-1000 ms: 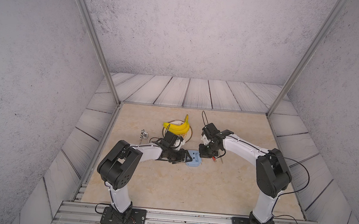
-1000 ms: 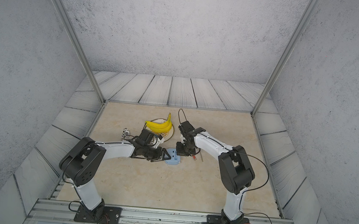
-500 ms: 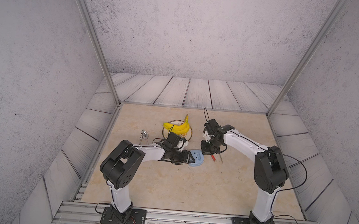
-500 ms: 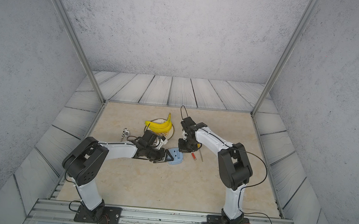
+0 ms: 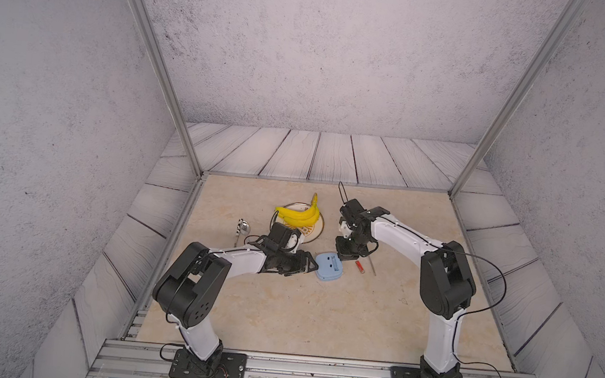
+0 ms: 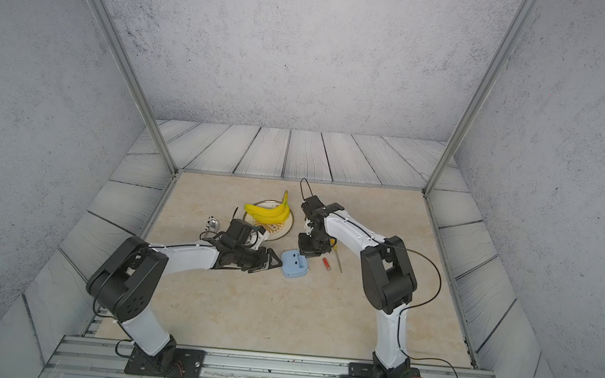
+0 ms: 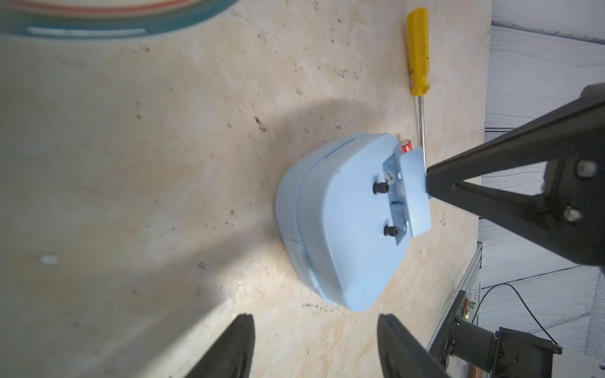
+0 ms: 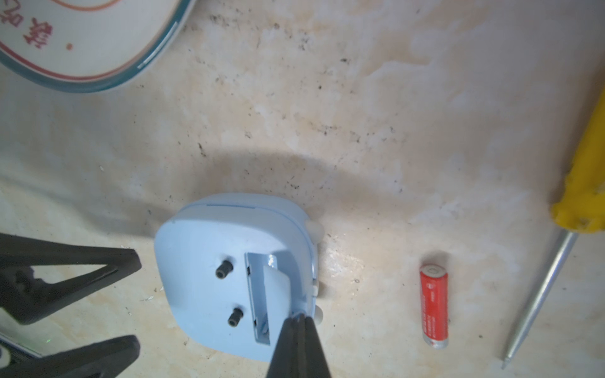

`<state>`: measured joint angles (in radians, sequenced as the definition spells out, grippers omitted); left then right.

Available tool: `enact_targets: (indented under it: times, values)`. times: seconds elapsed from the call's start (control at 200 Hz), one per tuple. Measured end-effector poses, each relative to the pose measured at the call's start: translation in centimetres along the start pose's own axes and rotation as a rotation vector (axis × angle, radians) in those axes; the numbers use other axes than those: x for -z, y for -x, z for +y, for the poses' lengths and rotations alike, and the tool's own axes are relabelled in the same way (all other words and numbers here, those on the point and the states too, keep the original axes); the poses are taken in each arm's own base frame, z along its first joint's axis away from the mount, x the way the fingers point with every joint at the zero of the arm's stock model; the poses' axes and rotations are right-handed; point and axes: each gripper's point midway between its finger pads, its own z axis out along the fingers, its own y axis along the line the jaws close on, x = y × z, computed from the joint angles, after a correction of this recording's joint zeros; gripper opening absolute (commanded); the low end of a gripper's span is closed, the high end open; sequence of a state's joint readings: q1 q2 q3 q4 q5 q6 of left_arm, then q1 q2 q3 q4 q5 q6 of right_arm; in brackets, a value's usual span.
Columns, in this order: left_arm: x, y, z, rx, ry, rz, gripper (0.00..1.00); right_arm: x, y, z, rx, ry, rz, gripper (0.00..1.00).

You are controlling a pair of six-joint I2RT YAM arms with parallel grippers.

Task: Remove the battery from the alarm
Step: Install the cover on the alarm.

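The light-blue alarm (image 5: 328, 267) (image 6: 295, 264) lies face down, its back with two dark knobs up (image 8: 209, 281). Its compartment cover (image 7: 414, 193) stands lifted. The red battery (image 5: 359, 266) (image 8: 433, 304) lies loose on the table just right of the alarm, held by nothing. My right gripper (image 8: 299, 319) (image 5: 344, 251) is shut, its tips against the cover's edge at the alarm's rim. My left gripper (image 7: 314, 319) (image 5: 311, 265) is open, a short way off the alarm's left side with nothing between its fingers.
A yellow-handled screwdriver (image 7: 418, 49) (image 8: 586, 183) lies right of the battery. Behind the alarm is a plate (image 5: 322, 226) (image 6: 291, 222) with bananas (image 5: 300, 214). A small metal object (image 5: 241, 227) lies left of the plate. Metal posts and walls frame the table.
The right arm's elbow has swung slightly left and away, while its gripper stays at the alarm. The left arm has drawn back left, off the alarm; alarm and battery have barely moved.
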<state>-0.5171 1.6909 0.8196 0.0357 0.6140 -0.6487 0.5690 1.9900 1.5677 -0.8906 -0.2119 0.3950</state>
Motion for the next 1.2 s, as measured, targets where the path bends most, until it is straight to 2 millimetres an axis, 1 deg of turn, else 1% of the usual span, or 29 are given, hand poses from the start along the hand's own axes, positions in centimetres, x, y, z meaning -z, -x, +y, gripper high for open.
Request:
enact_targets:
  times: [0.145, 0.29, 0.47, 0.585, 1.201]
  values:
    - [0.0, -0.3, 0.4, 0.011, 0.006, 0.005, 0.66, 0.1, -0.2, 0.1, 0.003, -0.004, 0.005, 0.02]
    - [0.0, -0.2, 0.4, 0.009, 0.003, 0.000, 0.66, 0.2, 0.0, 0.5, 0.010, -0.001, 0.001, 0.02]
    - [0.0, -0.1, 0.3, 0.006, -0.001, -0.004, 0.66, -0.3, -0.1, 0.9, 0.019, -0.002, 0.011, 0.02]
    - [0.0, 0.0, 0.2, 0.006, -0.001, -0.005, 0.66, -0.8, -0.2, 0.8, 0.020, -0.008, 0.021, 0.02]
    - [0.0, 0.0, 0.2, 0.007, -0.002, -0.004, 0.66, -0.8, -0.2, 1.1, 0.016, -0.005, 0.019, 0.03]
